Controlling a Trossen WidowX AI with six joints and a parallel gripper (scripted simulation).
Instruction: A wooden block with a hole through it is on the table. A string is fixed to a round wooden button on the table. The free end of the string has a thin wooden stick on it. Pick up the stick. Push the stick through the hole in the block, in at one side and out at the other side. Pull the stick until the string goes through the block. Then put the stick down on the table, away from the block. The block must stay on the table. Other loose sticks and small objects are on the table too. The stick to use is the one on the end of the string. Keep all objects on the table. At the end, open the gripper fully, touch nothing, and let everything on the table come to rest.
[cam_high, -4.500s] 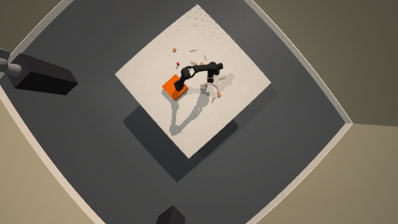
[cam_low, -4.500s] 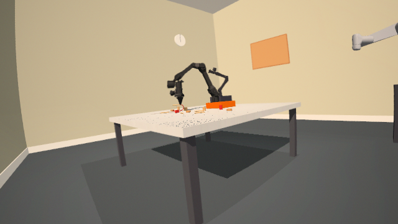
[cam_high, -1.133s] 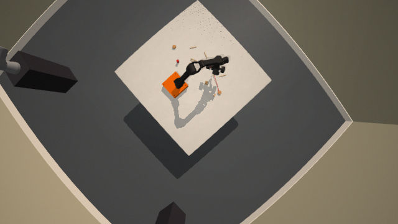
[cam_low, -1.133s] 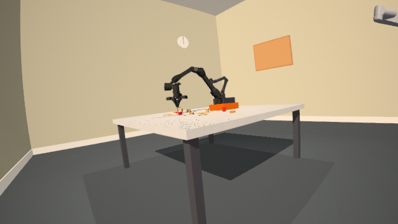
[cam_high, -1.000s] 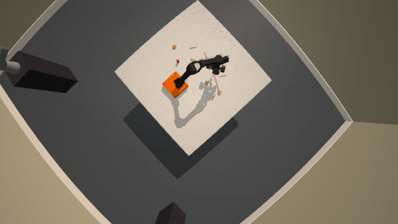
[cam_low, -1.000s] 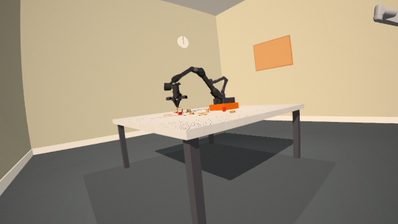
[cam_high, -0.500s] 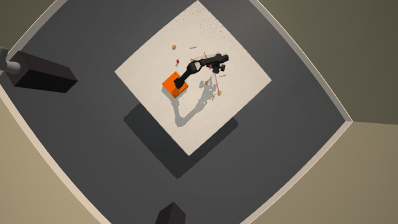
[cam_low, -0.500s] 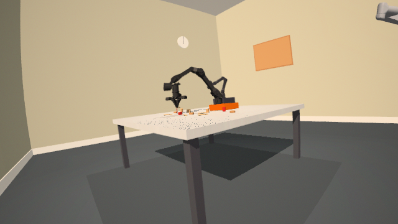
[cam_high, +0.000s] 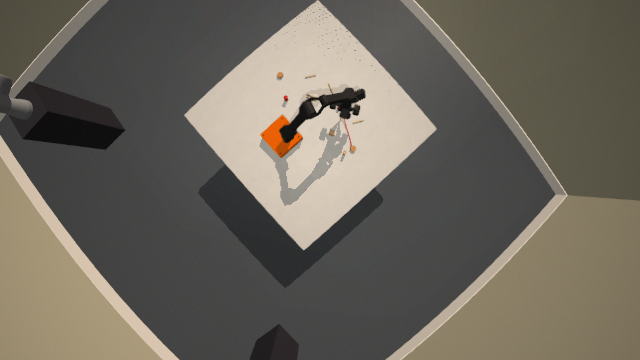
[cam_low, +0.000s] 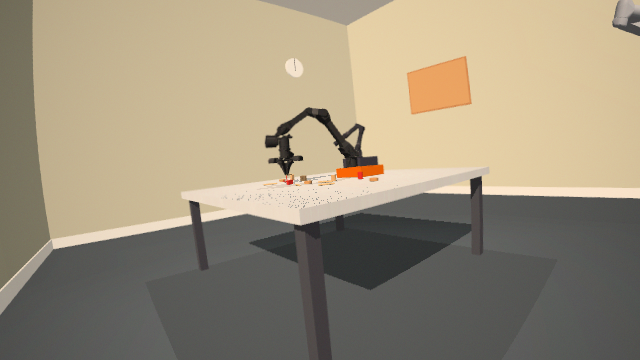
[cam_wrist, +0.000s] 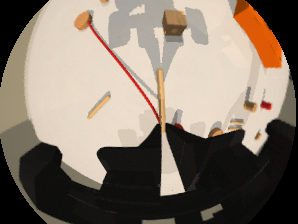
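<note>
My gripper (cam_high: 343, 119) (cam_low: 286, 175) (cam_wrist: 162, 125) is shut on one end of the thin wooden stick (cam_wrist: 161, 95). The stick points from the fingertips toward the block side. The red string (cam_wrist: 125, 72) (cam_high: 348, 133) runs nearly straight from the round wooden button (cam_wrist: 82, 21) (cam_high: 353, 148) to near the fingertips, and its shadow lies apart from it. The wooden block (cam_wrist: 174, 23) (cam_high: 331, 133) (cam_low: 303, 178) stands on the table, beyond the stick's free end and apart from it. A dark spot shows on its near face; whether the string passes through is not seen.
A loose stick (cam_wrist: 99, 106) (cam_high: 358, 122) lies beside the string. Another stick (cam_high: 343, 156) lies near the button. A red object (cam_wrist: 178, 127) is partly hidden by a finger. A brown piece (cam_wrist: 250, 106) and a red piece (cam_wrist: 266, 105) lie near the orange base (cam_wrist: 260, 37) (cam_high: 270, 133).
</note>
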